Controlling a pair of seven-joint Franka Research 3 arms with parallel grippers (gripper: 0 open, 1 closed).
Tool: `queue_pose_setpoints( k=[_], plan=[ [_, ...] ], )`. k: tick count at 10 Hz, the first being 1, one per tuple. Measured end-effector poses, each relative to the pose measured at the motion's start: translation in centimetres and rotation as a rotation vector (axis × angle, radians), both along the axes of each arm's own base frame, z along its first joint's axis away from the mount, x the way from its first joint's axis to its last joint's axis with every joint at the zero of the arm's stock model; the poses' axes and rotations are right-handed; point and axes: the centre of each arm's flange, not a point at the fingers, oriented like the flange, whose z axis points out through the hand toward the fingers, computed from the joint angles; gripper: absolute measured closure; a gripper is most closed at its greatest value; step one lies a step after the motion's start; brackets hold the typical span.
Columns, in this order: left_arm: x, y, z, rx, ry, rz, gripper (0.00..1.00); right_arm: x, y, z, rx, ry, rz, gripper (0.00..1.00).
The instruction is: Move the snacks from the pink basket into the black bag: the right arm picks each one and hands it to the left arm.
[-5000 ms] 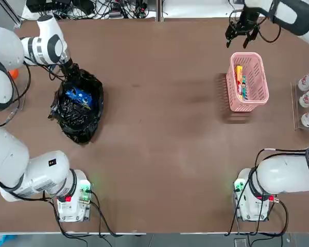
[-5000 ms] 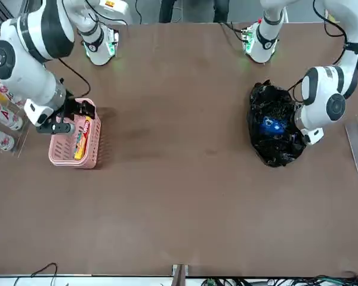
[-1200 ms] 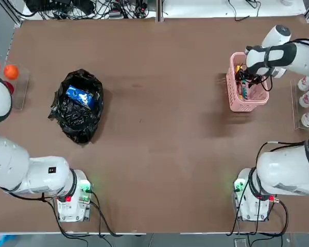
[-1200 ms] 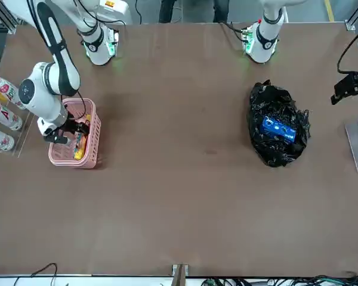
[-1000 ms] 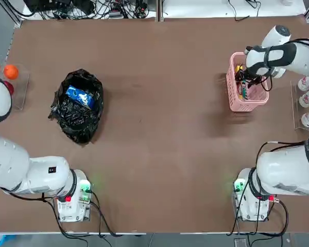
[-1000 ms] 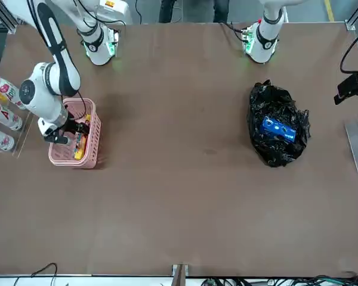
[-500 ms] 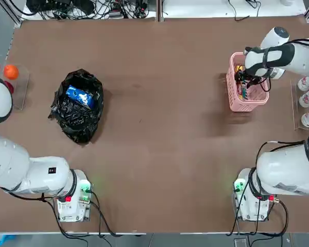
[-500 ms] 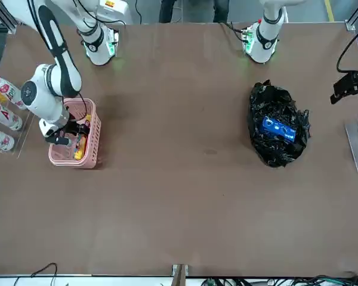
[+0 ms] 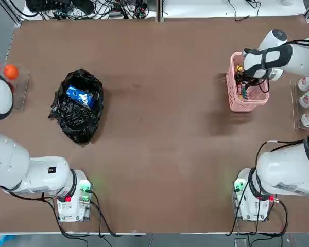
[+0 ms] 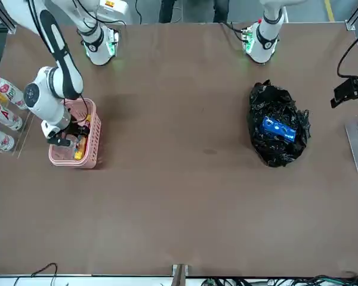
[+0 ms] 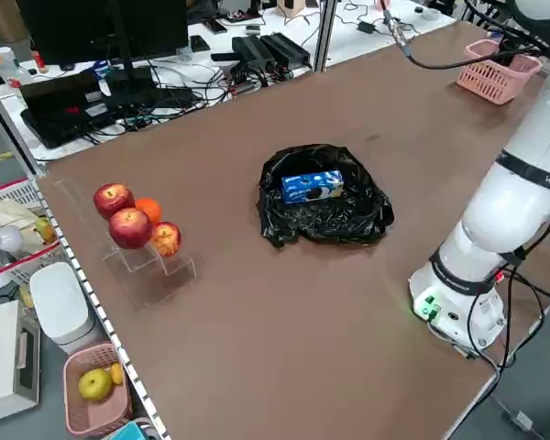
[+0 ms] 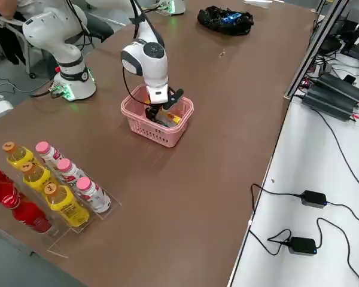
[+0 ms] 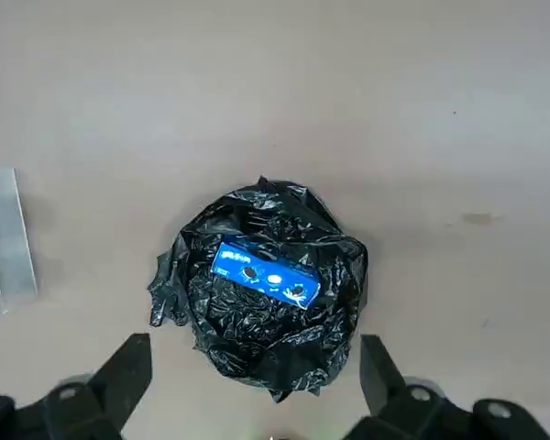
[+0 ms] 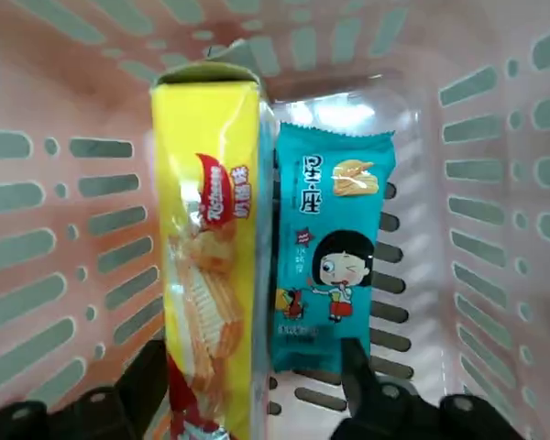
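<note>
The right tool (image 14: pixel 247 403) is down inside the pink basket (image 9: pixel 259 92) at the bench's 2 o'clock, jaws apart astride a yellow packet (image 14: pixel 211 266) with red script, gripping nothing. Beside it lies a teal packet (image 14: pixel 335 257) printed 星座. The left tool (image 13: pixel 257 412) hovers wide open and empty over the black bag (image 9: pixel 77 110), which holds a blue pouch (image 9: pixel 80 96).

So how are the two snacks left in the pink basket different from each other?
The yellow packet is longer and box-like, standing on its narrow edge; the teal packet is shorter, flat, and lies face up. The yellow one has red marks, while the teal one shows a cartoon girl. Both lie side by side, lengthwise, in the basket, between the right gripper's fingers.
</note>
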Motion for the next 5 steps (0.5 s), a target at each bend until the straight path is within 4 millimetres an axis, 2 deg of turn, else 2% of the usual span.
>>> queue_pose_setpoints(
  k=[3,5],
  plan=[
    [0.30,0.01,-0.44,0.000,0.005,0.005,0.00,0.00,0.11,-0.04,0.001,0.000,0.001,0.23],
    [0.39,0.73,-0.37,0.004,0.000,0.018,0.00,0.00,0.16,-0.07,0.001,0.001,0.002,0.24]
  ],
)
